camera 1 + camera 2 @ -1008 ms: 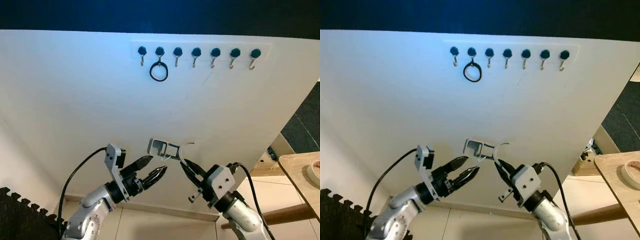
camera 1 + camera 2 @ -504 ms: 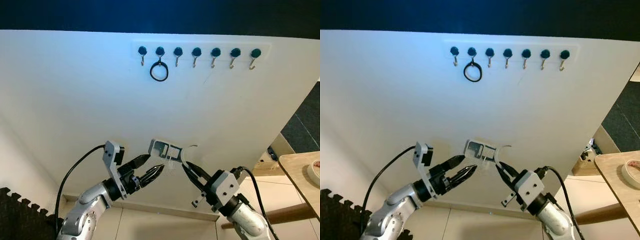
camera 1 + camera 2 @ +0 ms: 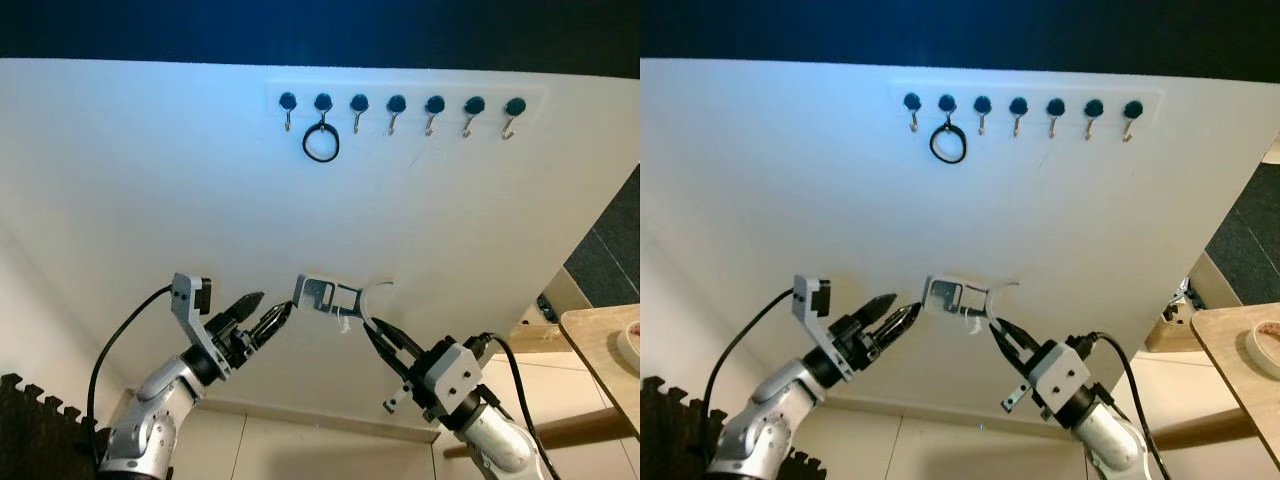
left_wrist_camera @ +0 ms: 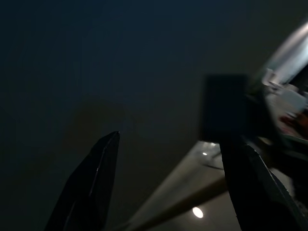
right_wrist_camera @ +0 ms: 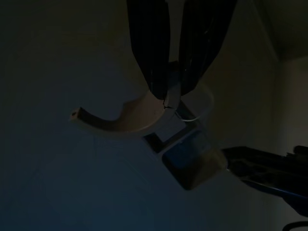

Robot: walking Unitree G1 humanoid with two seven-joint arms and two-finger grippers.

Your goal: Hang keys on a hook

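Home hallway: wall hook rack (image 3: 400, 103), tiled floor (image 3: 330, 450).

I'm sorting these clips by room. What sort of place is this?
Probably a home entryway or hallway: a white wall carries a row of dark-knobbed metal hooks, one holding a black ring, above a pale tiled floor, with a wooden table edge nearby.
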